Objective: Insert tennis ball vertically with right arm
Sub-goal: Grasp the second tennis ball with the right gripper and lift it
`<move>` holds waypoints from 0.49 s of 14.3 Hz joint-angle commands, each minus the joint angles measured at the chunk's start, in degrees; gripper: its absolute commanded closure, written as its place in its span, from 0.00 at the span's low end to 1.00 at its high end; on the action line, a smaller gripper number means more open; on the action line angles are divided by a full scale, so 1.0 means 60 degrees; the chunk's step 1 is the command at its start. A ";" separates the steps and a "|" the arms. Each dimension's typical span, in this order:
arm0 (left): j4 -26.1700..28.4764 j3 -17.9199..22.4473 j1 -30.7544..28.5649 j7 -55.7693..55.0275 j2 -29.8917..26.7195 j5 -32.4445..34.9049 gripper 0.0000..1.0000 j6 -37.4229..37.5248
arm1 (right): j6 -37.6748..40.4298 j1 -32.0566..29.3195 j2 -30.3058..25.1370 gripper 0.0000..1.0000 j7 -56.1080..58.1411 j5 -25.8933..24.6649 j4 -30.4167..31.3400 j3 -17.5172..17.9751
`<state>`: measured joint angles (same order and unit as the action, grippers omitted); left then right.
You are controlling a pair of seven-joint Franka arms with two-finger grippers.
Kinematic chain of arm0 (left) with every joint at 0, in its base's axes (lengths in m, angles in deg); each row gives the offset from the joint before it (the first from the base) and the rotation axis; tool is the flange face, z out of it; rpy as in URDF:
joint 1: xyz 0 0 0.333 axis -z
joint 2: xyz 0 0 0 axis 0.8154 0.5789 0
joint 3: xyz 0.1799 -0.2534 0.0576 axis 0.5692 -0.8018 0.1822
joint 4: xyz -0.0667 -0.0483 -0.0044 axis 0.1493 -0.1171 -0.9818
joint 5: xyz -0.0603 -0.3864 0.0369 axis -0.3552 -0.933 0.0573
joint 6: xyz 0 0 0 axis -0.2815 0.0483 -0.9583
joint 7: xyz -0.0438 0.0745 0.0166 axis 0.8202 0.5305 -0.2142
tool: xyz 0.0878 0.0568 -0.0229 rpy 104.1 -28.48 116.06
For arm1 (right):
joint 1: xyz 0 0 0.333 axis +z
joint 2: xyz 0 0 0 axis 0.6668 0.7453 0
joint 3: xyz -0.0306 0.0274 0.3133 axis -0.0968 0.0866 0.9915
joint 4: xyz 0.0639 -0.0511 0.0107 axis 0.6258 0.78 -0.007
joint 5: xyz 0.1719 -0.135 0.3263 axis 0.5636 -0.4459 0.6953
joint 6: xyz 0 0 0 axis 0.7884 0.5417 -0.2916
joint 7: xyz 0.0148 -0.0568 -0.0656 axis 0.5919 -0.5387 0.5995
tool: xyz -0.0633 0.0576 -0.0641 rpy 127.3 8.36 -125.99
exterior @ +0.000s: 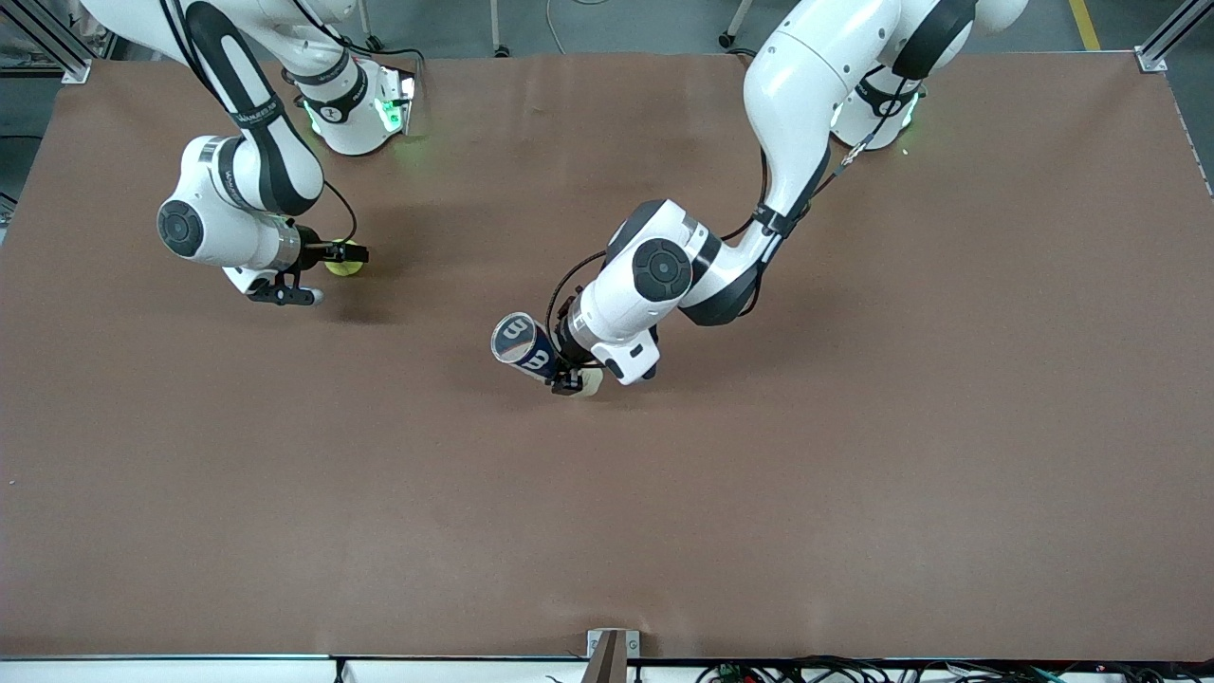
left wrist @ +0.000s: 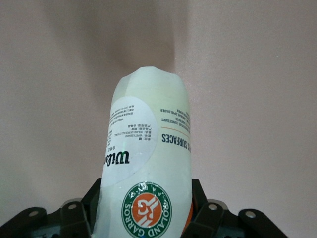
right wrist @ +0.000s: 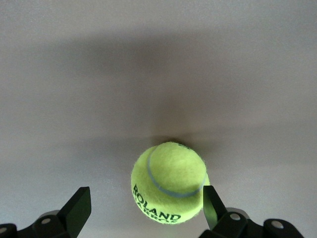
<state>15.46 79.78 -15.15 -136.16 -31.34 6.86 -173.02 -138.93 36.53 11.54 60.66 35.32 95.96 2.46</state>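
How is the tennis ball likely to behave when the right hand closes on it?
The tennis ball is round and rests free on the bare table, so an off-centre touch would probably roll it away. Its fuzzy felt should grip the fingers well. The right hand is open around it, one finger much closer, so that finger may nudge it first.

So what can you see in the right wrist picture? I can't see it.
A yellow tennis ball sits on the brown table, between the open fingers of the right hand, which isn't squeezing it yet.
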 commanded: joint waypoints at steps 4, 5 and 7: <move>-0.0063 0.0045 -0.0003 0.0258 -0.0087 -0.0206 0.28 0.0184 | -0.0077 -0.0318 -0.0095 0.00 0.0082 0.0133 0.0243 -0.0003; -0.0063 0.0045 -0.0003 0.0273 -0.0087 -0.0206 0.28 0.0184 | -0.0077 -0.0450 0.0008 0.00 0.0082 0.0119 0.0257 -0.0003; -0.0063 0.0045 -0.0003 0.0258 -0.0087 -0.0206 0.28 0.0169 | -0.0324 -0.0772 0.0344 0.00 0.0096 0.0104 0.0272 -0.0003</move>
<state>15.45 79.80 -15.19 -136.12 -31.35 6.86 -173.02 -139.08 34.36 12.30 60.66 35.32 96.43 2.13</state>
